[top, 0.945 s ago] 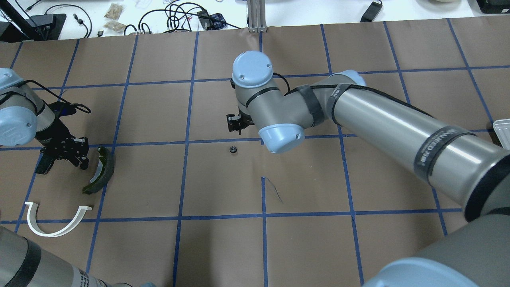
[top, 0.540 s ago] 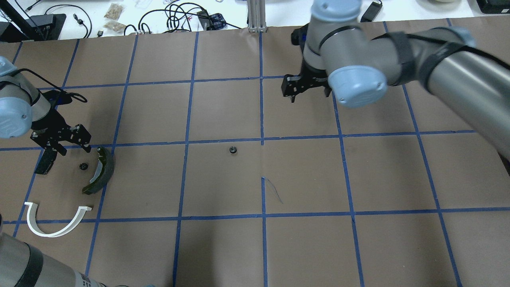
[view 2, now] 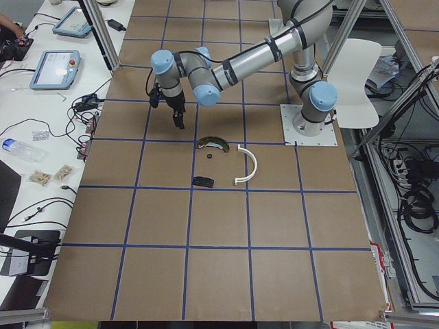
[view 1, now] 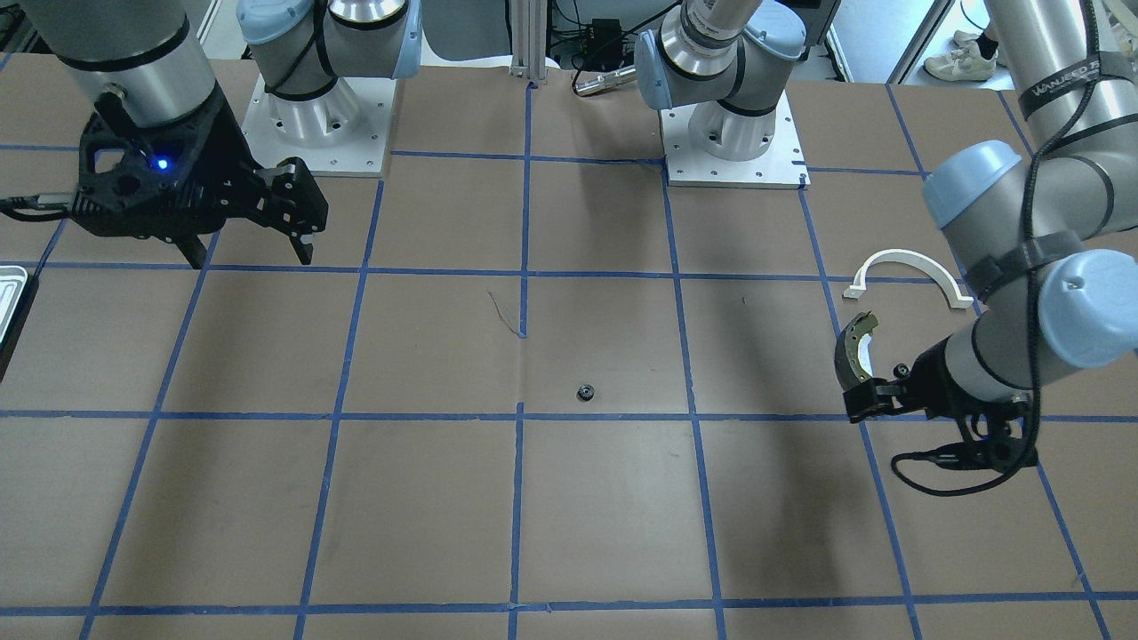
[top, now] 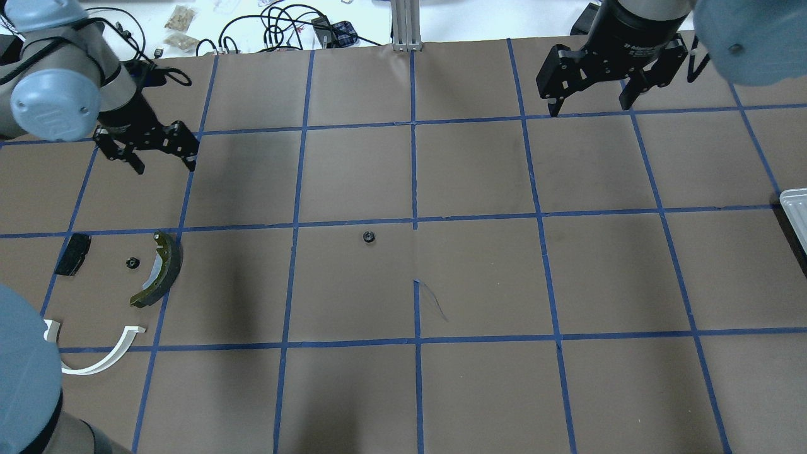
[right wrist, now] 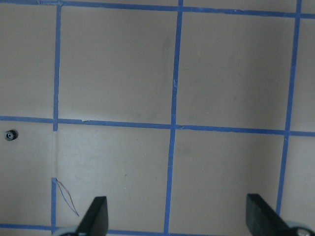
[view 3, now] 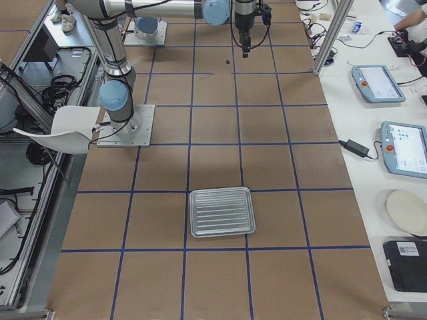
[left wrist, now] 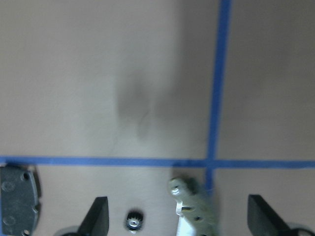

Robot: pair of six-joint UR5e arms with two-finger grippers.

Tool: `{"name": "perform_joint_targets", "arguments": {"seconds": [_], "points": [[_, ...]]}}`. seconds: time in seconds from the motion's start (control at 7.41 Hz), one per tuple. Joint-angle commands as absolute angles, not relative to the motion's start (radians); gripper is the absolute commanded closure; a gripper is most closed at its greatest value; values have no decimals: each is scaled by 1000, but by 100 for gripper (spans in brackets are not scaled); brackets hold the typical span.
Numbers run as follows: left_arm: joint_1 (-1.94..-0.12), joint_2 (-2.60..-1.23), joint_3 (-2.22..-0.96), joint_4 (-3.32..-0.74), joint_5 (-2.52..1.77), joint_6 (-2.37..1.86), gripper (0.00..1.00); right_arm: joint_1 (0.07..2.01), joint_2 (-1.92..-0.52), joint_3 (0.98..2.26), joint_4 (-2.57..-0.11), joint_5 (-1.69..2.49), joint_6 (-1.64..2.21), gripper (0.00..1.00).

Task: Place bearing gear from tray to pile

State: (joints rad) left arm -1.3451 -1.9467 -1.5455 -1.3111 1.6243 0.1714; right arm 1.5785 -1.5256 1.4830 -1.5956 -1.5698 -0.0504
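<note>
One small black bearing gear (top: 369,237) lies alone on the paper at mid-table; it also shows in the right wrist view (right wrist: 10,134). A second gear (top: 132,263) lies in the pile, between the black pad (top: 72,254) and the dark brake shoe (top: 157,270), with the white bracket (top: 101,356) nearer me. My left gripper (top: 164,167) is open and empty, beyond the pile. Its wrist view shows the gear (left wrist: 133,220), the shoe (left wrist: 194,206) and the pad (left wrist: 17,204). My right gripper (top: 589,108) is open and empty at the far right. The silver tray (view 3: 221,211) looks empty.
The tray's edge (top: 795,211) shows at the table's right side. Cables and small bags lie on the white bench (top: 189,25) beyond the far edge. A metal post (top: 406,25) stands at the far middle. Brown paper with blue tape squares covers the table.
My left gripper has drawn back from the pile toward the far side, leaving a gear beside the brake shoe. My right gripper has swung from mid-table to the far right.
</note>
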Motion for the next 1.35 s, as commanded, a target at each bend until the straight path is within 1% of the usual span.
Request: {"name": "perform_joint_targets", "arguments": {"seconds": [0.0,0.14,0.4,0.54,0.94,1.08,1.22], "points": [[-1545,-1957,-1526,-1324,1565,-95,0,1578,-1545,1459,-1528,-1574,-54,0],[-1624,-1970,-1532,-1319,1554,-192,0,1580,-1543,1448,-1532,-1563,-45,0],[-1745,-2006,-1543,-1313,1433,-290,0,1580,-1546,1473,-1522,-1580,-41,0],[-1784,-2026,-1571,-1245,1430,-339,0,1578,-1555,1471,-1520,-1571,-44,0],[-1792,-2065,-1728,-989,1425,-353,0,1574,-1555,1479,-1516,-1566,-55,1],[-1792,-2065,-1735,-986,1425,-353,0,1572,-1555,1480,-1520,-1566,-49,0],[-1792,-2066,-1738,-983,1428,-353,13,1569,-1555,1480,-1514,-1574,-46,0]]}}
